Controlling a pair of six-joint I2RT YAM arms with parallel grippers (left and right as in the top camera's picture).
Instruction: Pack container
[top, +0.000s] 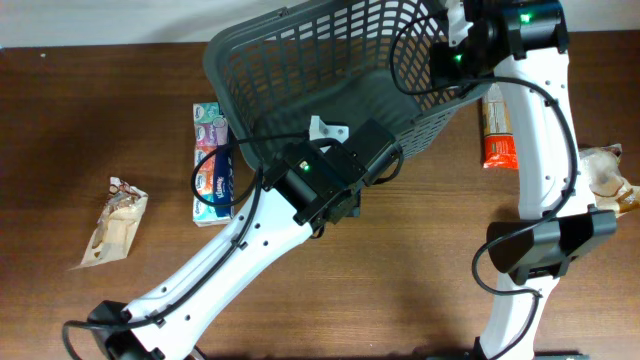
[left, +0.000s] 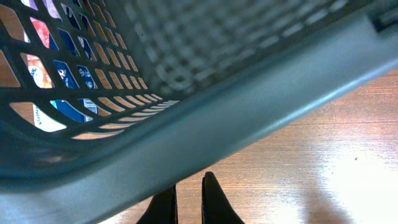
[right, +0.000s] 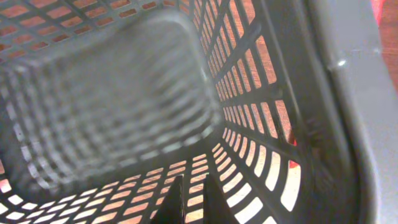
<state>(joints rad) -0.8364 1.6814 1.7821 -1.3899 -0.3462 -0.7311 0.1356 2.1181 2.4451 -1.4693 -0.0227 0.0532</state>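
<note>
- Basket (top: 290, 70) sat at the far middle of the table (top: 420, 250), skewed to the table edge; nothing was visible inside it
- My left gripper (left: 189, 183) was at the basket's near rim, towards its middle
- Left fingers (left: 214, 202) were shut
- In the left wrist view the thick rim ran across just beyond the fingertips; I could not tell whether tips and rim touched
- My right gripper (right: 193, 180) was at the basket's far right corner, pointing into the inside close to the right-hand lattice wall
- Right fingers were also shut, with nothing seen held; they were dark against the lattice, so contact with the wall could not be judged
- Tissue packs (top: 213, 165) lay in a row just beside the basket's left wall, their colours showing through the slots in the left wrist view
- Pale pouch (top: 115, 222) lay well apart, at the left of the table
- Orange packet (top: 498, 135) lay just right of the basket, partly under my right arm
- Crumpled bag (top: 608, 175) lay at the right edge of the table
</note>
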